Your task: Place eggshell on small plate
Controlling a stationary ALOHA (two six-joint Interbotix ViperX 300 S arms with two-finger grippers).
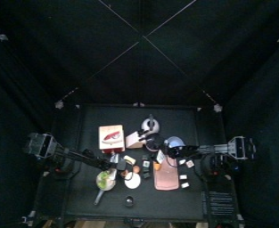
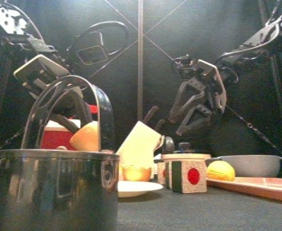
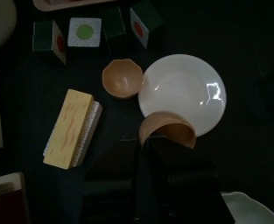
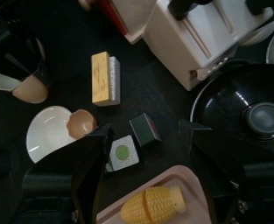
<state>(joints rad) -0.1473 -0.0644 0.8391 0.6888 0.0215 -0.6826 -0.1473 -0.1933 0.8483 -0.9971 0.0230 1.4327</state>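
A small white plate (image 3: 184, 83) lies on the black table, bare in the left wrist view. My left gripper (image 3: 160, 149) hangs just off its rim, shut on a tan eggshell half (image 3: 168, 131) with the hollow side showing. A second eggshell half (image 3: 122, 77) rests on the table against the far side of the plate's rim. The right wrist view shows the same plate (image 4: 45, 131), the loose eggshell (image 4: 80, 123) and the held eggshell (image 4: 31, 89). My right gripper (image 4: 157, 188) stands open above the pink tray, apart from the plate.
A yellow block (image 3: 71, 127) lies beside the plate, with small picture cubes (image 3: 87, 31) beyond it. A pink tray (image 4: 198, 188) holds a corn cob (image 4: 151, 208). A black pan (image 4: 250, 105), a knife block and a steel pot (image 2: 53, 185) crowd the table.
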